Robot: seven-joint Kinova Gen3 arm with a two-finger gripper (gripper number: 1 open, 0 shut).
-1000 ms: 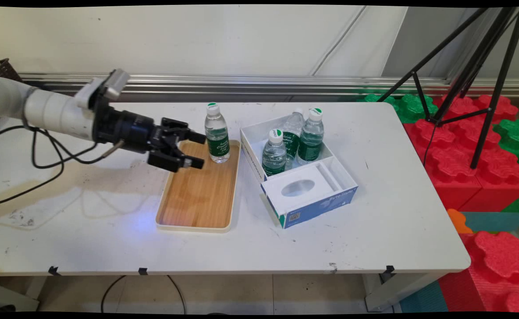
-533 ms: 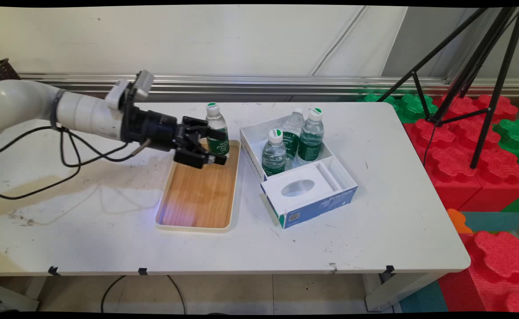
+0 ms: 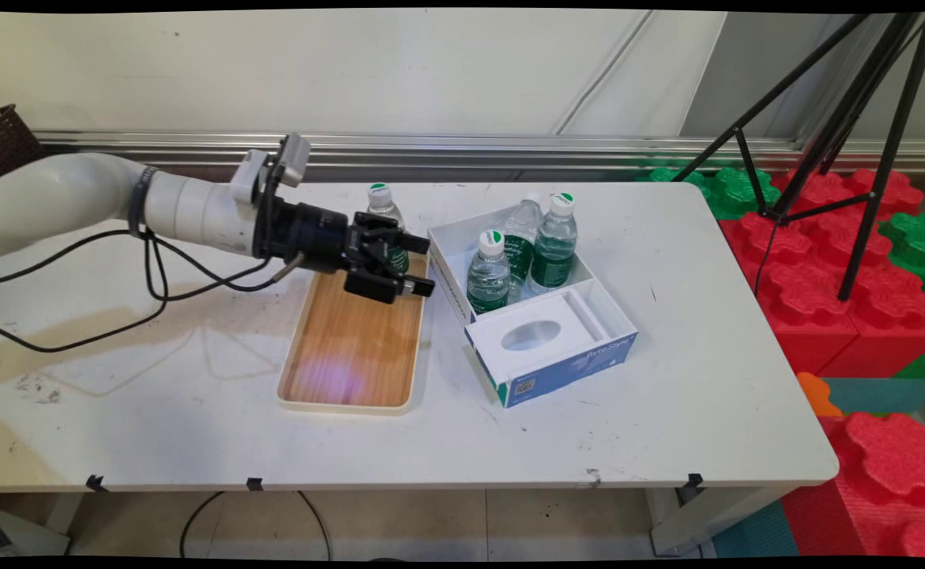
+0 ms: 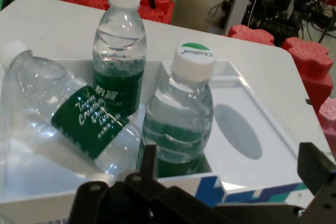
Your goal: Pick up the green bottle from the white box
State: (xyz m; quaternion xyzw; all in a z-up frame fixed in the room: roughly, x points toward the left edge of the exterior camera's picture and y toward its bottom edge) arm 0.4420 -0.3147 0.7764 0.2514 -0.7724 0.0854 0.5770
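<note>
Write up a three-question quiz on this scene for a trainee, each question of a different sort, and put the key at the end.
1. Multiple choice: how many bottles are in the white box? A) two B) three C) four
2. True or false: the gripper is shut on a bottle.
3. Fill in the blank: the lone bottle outside the box stands on the wooden ____.

Key
1. B: two stand upright and one leans.
2. False: its fingers are apart and hold nothing.
3. tray
</note>
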